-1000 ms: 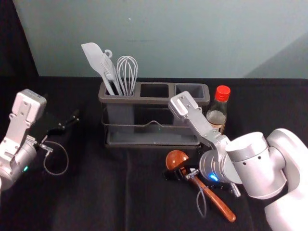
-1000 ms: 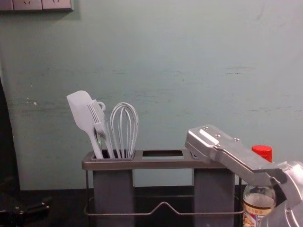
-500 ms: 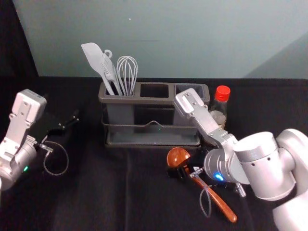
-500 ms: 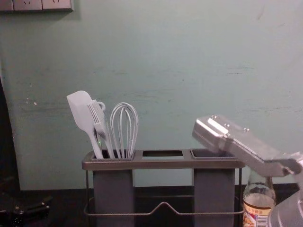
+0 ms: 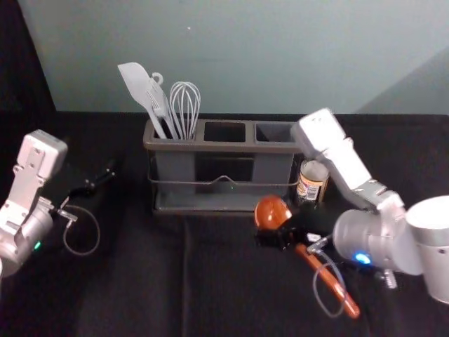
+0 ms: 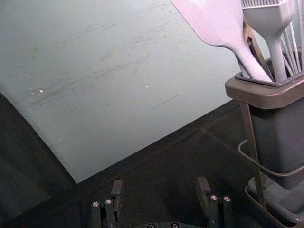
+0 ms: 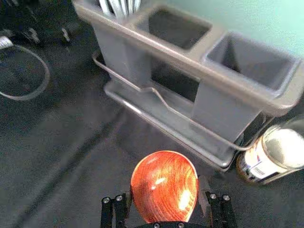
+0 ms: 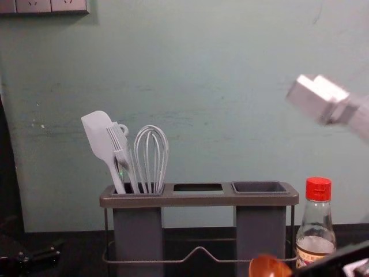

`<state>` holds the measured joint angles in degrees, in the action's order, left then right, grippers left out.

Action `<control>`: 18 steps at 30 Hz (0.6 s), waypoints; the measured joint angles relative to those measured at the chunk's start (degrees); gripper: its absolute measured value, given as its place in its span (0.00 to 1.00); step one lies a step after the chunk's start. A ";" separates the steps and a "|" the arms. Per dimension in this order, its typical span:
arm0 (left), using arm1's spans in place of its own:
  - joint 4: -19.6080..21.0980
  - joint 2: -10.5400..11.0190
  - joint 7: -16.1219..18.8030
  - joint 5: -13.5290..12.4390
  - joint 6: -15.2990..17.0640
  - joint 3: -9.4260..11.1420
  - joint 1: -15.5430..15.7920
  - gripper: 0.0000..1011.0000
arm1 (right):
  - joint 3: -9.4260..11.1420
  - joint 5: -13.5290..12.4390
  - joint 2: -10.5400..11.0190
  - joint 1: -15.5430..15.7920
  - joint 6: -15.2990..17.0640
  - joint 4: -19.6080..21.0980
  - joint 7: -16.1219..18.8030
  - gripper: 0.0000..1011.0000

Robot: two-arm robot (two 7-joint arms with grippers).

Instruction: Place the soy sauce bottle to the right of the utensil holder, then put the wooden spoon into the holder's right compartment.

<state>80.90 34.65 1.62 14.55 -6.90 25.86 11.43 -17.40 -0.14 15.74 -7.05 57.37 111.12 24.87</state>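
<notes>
Item, right gripper (image 5: 286, 240): before the holder's right half, its fingers are closing on the wooden spoon (image 5: 272, 213) just below the bowl. The bowl is pointing far and left, the handle near and right.

Item, soy sauce bottle (image 8: 316, 225): standing upright just right of the utensil holder (image 5: 231, 147), red cap on; its placing is looking done.

Item, right compartment (image 5: 275, 131): awaiting the spoon. The left one is holding a spatula (image 5: 137, 84) and a whisk (image 5: 186, 105).

Item, left gripper (image 6: 159, 192): idling left of the holder, fingers apart.

Hazards: you are probably needing to tip the handle down and raise it above the rim. Too little height could be catching its end on the edge; a wide swing could be toppling the bottle; a slim hold at the neck could be letting the spoon swivel.

Markings: the bottle's label (image 5: 309, 189) is bearing small print, but you are getting no legible word or brand from it.
</notes>
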 joint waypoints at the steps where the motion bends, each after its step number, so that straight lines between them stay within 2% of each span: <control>1: 0.00 0.00 0.00 0.00 0.00 0.00 0.00 0.99 | 0.65 -0.39 0.12 0.47 -0.62 0.59 0.40 0.83; 6: 0.00 0.00 0.00 0.00 0.00 0.00 0.00 0.99 | 4.37 -2.86 0.50 3.56 -4.92 3.76 1.94 0.83; 10: 0.00 0.00 0.00 0.00 0.00 0.00 0.00 0.99 | 7.61 -5.76 0.47 6.12 -9.99 5.92 2.63 0.83; 13: 0.00 0.00 0.00 0.00 0.00 0.00 0.00 0.99 | 9.08 -7.29 0.27 7.26 -13.52 6.66 3.09 0.83; 17: 0.00 0.00 0.00 0.00 0.00 0.00 0.00 0.99 | 12.27 -10.90 -0.95 9.81 -21.11 7.67 4.11 0.83; 18: 0.00 0.00 0.00 0.00 0.00 0.00 0.00 0.99 | 13.31 -12.13 -1.57 10.78 -23.91 7.92 4.44 0.83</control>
<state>80.90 34.65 1.62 14.55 -6.90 25.86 11.43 -4.09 -12.27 14.17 3.73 33.46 119.04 29.31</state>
